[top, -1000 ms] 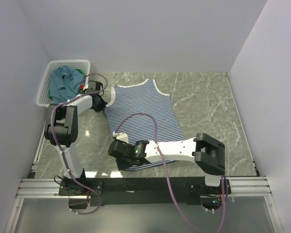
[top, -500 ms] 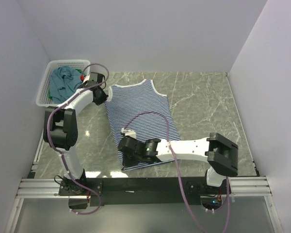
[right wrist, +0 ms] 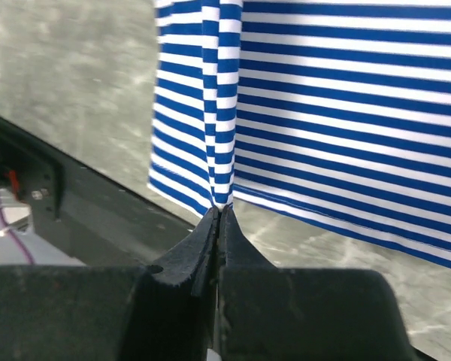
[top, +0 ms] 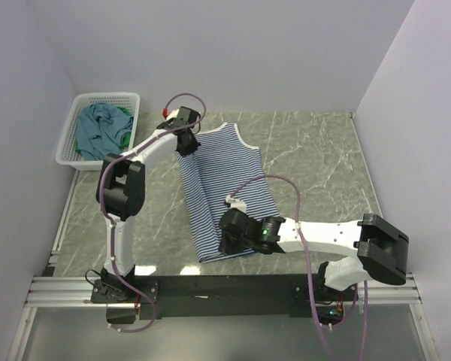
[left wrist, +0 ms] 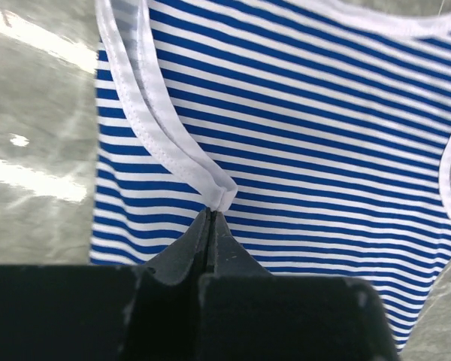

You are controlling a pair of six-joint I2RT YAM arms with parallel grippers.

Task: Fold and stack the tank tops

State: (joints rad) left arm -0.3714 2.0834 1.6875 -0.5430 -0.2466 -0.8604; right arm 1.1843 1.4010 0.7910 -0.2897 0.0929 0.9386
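Striped tank top (top: 229,184) mid-fold, nothing stacked.
Left gripper (left wrist: 212,216) clamps its armhole edge at the underarm, right gripper (right wrist: 219,213) its hem; teal top (top: 98,126) and green top (top: 79,145) lie in the basket (top: 109,96).

Navy-and-white striped tank top (top: 219,171), grey-veined marble table (top: 323,162).

Bright, even light; tabletop glare
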